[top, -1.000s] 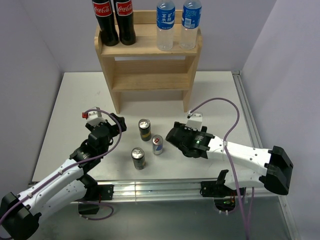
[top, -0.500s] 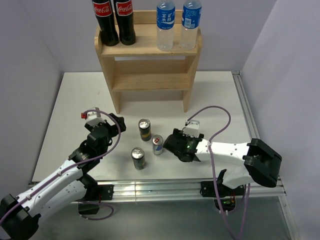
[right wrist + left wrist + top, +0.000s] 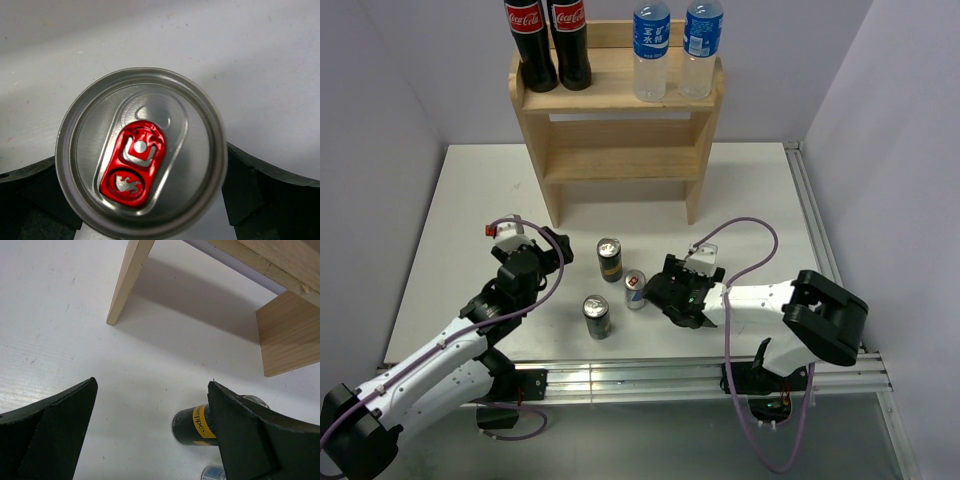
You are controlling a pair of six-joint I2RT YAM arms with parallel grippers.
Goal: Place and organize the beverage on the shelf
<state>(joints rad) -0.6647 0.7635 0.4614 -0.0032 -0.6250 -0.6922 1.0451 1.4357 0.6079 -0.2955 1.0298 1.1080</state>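
The shelf [image 3: 620, 165], pale bare wood with flat side panels, stood at the far side of the matte white table [image 3: 470, 220]. Its rimmed top held two cola bottles [image 3: 533, 45] and two clear water bottles [image 3: 651, 55]. Two dark cans [image 3: 609, 259] and a slim blue-silver can [image 3: 635, 289] stood on the table. The right gripper [image 3: 658, 292] spread wide astride the slim can's shiny round lid. The left gripper [image 3: 150, 390] gaped wide, empty.

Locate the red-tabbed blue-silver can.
Top view: the slim blue-silver can stands front-centre on the white table, between two dark cans and the right claw.

four bottles [image 3: 651, 50] atop shelf [image 3: 620, 96]; three cans [image 3: 609, 259] upright in front
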